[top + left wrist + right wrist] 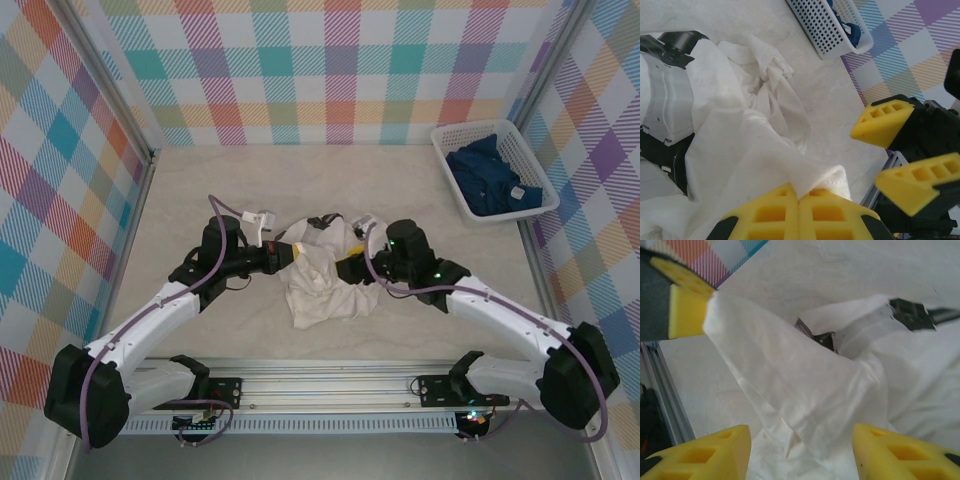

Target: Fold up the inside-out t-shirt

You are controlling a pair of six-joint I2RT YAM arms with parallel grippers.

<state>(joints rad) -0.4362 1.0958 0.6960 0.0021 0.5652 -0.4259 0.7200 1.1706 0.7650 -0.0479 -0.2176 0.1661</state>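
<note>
The inside-out t-shirt lies crumpled in a heap at the centre of the tabletop. Both arms reach in on it, the left fingers at its 9 o'clock side and the right fingers at its 3 o'clock side.

The left fingers are pressed together on a hemmed edge of the white cloth. They hold it up so that a sheet of fabric slopes from the pinch down into the heap. This probably draws one edge clear of the bundle so it can be traced and spread.

The right fingers stand apart and grip nothing. In the right wrist view the raised sheet hangs just ahead of them, in line with the gap. That suggests the right arm is placed to take a second hold further along the same edge. With two holds the shirt could be pulled flat, which folding needs first; no fold is made yet.

A white basket at 2 o'clock holds a dark blue garment, well apart from the work.
</note>
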